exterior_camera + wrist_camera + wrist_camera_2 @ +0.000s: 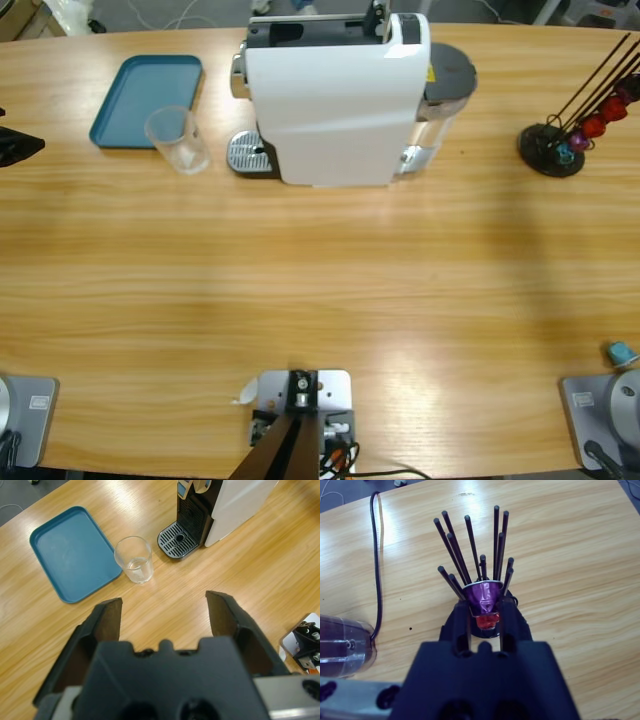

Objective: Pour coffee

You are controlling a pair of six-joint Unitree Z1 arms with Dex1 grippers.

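I see my right gripper (484, 611) with its jaws nipped onto a purple capsule (483, 597) at the capsule rack (475, 570). My left gripper (164, 611) gapes wide, empty, above the counter (200, 610), glass (133, 559) ahead.

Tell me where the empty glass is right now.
In the high view the glass stands upright on the table's left part, beside the blue tray's near right corner and left of the coffee machine's drip grate.
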